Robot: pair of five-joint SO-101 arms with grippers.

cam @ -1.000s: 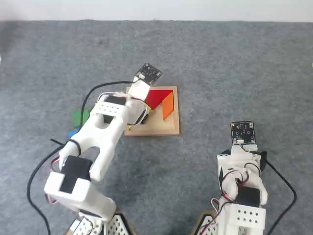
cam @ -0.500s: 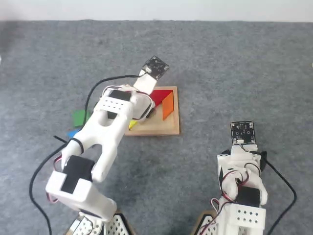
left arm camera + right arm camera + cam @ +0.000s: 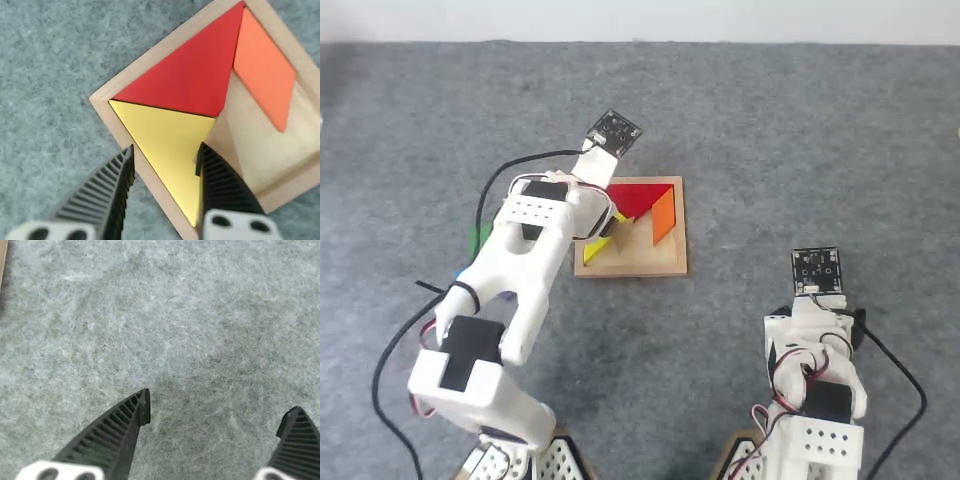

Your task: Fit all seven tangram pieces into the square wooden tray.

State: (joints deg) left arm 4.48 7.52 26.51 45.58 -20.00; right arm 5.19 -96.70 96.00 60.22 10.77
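Left gripper hanging open over the square wooden tray, three pieces lying inside.

The large yellow triangle is lying flat in the tray's left part, sitting edge to edge with the large red triangle; the orange parallelogram is lying against the right wall. One finger is hovering outside the rim and the other over the tray floor, so closing or dropping here risks catching the rim and tipping the yellow triangle out of its seat. A green piece is waiting on the grey felt bench left of the arm, where a sweep could scatter it. The right gripper is idling open over the near bench. No writing is showing legibly.
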